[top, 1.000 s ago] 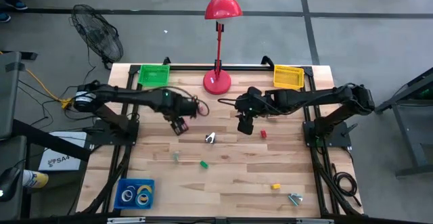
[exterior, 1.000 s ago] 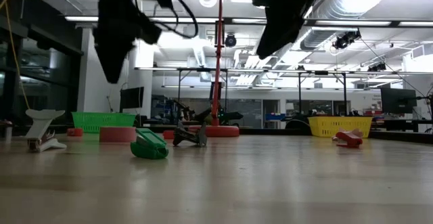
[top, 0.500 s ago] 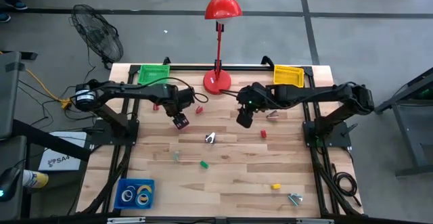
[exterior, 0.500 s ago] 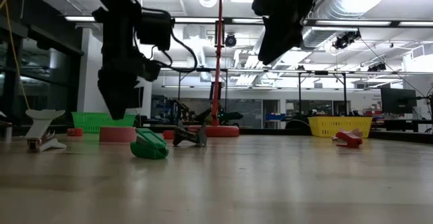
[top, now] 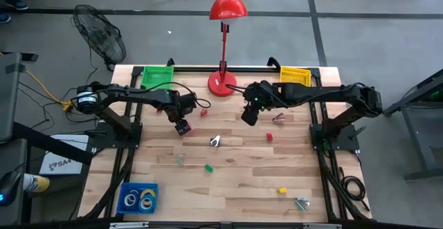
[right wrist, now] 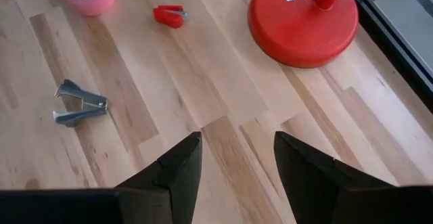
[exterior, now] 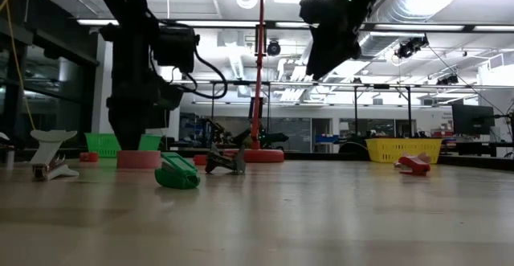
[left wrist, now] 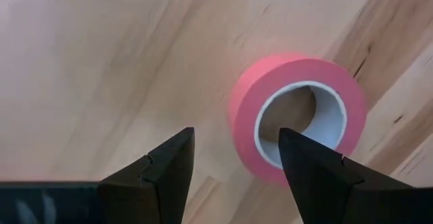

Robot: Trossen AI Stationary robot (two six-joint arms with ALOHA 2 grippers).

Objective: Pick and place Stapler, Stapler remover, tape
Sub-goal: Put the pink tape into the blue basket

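**Left tool poised over the pink tape roll**

The pink ring-shaped tape roll [left wrist: 298, 119], smooth-sided with a pale core hole, lies flat on the light wood-grain bench [top: 235, 180], in the rear left-of-centre part near the round red lamp base [top: 221, 84]. The left tool [top: 182, 126] hangs just above it, its two dark fingers released and spread with nothing between them; in the left wrist view the roll sits off to one side of the gap rather than centred.

Judging from that offset, a straight descent could land one finger on the roll's top edge or in the core hole, tipping it or skidding it across the slick wood. The roll's curved, glossy wall may also squirt out of a pinch that is not square.

The right tool [top: 249, 115] waits raised to the right of the lamp base, fingers apart and empty. Its wrist view shows a small red plastic stapler [right wrist: 169, 15] and a grey metal claw-shaped staple remover [right wrist: 80, 103] lying apart on the boards.
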